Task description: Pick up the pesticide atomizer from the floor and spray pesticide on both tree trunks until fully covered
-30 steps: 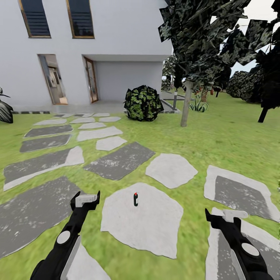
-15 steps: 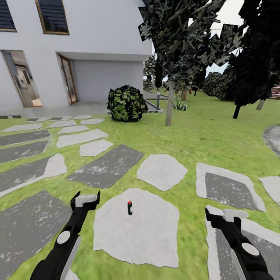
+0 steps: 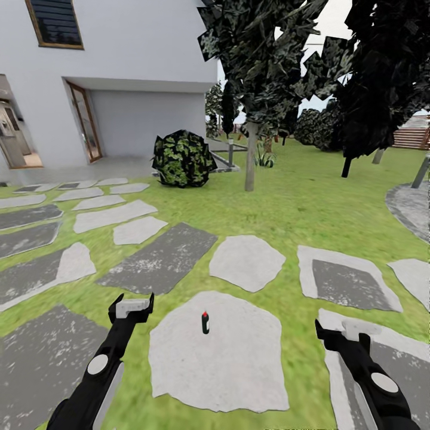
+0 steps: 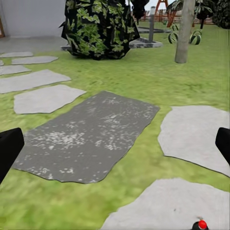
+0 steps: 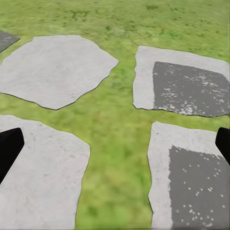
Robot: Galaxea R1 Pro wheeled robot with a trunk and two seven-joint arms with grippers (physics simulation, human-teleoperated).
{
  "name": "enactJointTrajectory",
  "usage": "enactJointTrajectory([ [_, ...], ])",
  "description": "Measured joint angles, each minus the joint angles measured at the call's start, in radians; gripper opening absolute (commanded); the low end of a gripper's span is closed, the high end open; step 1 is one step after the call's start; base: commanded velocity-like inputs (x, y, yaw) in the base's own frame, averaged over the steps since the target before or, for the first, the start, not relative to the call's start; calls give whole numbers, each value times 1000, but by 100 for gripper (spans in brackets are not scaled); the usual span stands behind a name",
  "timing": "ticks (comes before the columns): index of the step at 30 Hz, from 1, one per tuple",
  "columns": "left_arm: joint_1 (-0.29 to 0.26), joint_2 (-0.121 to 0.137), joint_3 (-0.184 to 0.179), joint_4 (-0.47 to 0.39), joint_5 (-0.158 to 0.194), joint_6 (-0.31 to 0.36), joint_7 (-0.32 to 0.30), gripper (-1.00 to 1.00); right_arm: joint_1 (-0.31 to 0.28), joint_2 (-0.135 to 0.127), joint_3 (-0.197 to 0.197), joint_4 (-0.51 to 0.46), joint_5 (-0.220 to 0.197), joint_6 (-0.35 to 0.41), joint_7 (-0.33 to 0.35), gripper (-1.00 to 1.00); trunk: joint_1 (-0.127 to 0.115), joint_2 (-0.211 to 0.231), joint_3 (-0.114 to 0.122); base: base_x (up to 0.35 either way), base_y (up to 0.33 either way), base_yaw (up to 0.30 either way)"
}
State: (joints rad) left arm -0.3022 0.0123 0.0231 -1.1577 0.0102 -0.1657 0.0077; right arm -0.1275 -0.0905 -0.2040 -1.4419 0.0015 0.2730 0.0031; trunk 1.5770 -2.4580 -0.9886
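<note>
The pesticide atomizer point(image 3: 205, 322), small and dark with a red top, stands upright on a pale stepping stone point(image 3: 239, 364) in the lawn. It is between my two arms and a little ahead of them. My left gripper point(image 3: 131, 304) is open to its left, apart from it. My right gripper point(image 3: 346, 331) is open farther off to the right. In the left wrist view the atomizer's red top point(image 4: 200, 224) peeks in at the frame edge, outside the open gripper point(image 4: 115, 148). A tree with a pale straight trunk point(image 3: 250, 158) stands far ahead on the grass.
Grey and pale stepping stones point(image 3: 161, 257) lie across the lawn. A round leafy bush point(image 3: 181, 158) and a grey bollard point(image 3: 230, 152) stand by the white house point(image 3: 131, 54). A dark thin-trunked tree point(image 3: 349, 161) and a slatted fence point(image 3: 412, 137) are at the right.
The whole view has swung to the right, so the house slid left and the fence came in. The atomizer sits slightly lower in frame. Both arms hold the same pose.
</note>
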Motion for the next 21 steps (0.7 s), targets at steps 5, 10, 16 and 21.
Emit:
enactJointTrajectory([
  [5, 0, 0, 0, 1, 0, 0, 0, 100, 0, 0, 0, 0, 0, 0, 0, 100, 0, 0, 2, 0, 309, -219],
  [10, 0, 0, 0, 1, 1, 1, 0, 100, 0, 0, 0, 0, 0, 0, 0, 100, 0, 0, 4, 0, 309, -246],
  [16, 0, -2, -1, 3, 2, 1, 0, 100, 0, 0, -1, 0, 0, 0, -2, 100, 0, 0, 6, 78, 257, -117],
  [21, 0, -3, -2, 4, -3, 4, 1, 100, 0, -1, 1, 4, 7, 0, -1, 100, 0, 0, 6, 23, 36, -8],
])
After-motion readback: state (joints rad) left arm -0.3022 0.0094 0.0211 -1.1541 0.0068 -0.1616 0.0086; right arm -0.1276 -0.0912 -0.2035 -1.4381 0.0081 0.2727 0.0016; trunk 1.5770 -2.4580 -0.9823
